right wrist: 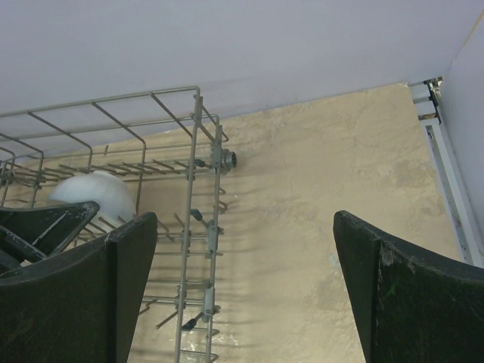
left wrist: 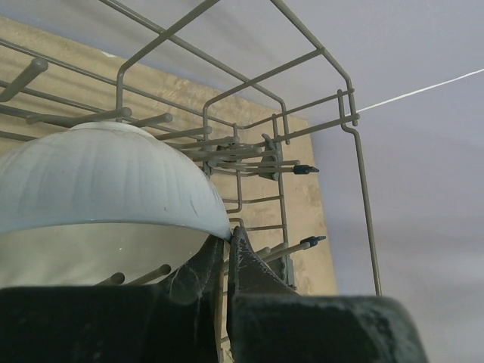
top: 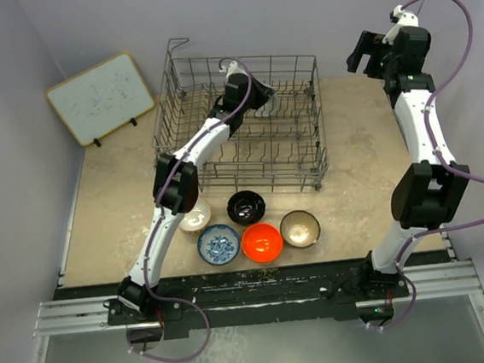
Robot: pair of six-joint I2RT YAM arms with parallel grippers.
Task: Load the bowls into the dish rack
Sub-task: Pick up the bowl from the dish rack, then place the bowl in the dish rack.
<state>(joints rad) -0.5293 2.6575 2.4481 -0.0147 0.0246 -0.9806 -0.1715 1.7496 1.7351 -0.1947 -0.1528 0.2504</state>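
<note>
No words, numbers, labels or brand marks can be read in any view. The white board (top: 101,99), propped at the back left of the tabletop (top: 358,136) beside the dish rack (top: 290,142), carries faint dark scribbles — too small and blurred to make out.

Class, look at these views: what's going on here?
The left gripper is inside the dish rack, shut right at the rim of a white bowl among the tines; a pinch isn't clear. The right gripper hangs open, idle. Five other bowls wait on the table in front of the rack.
</note>
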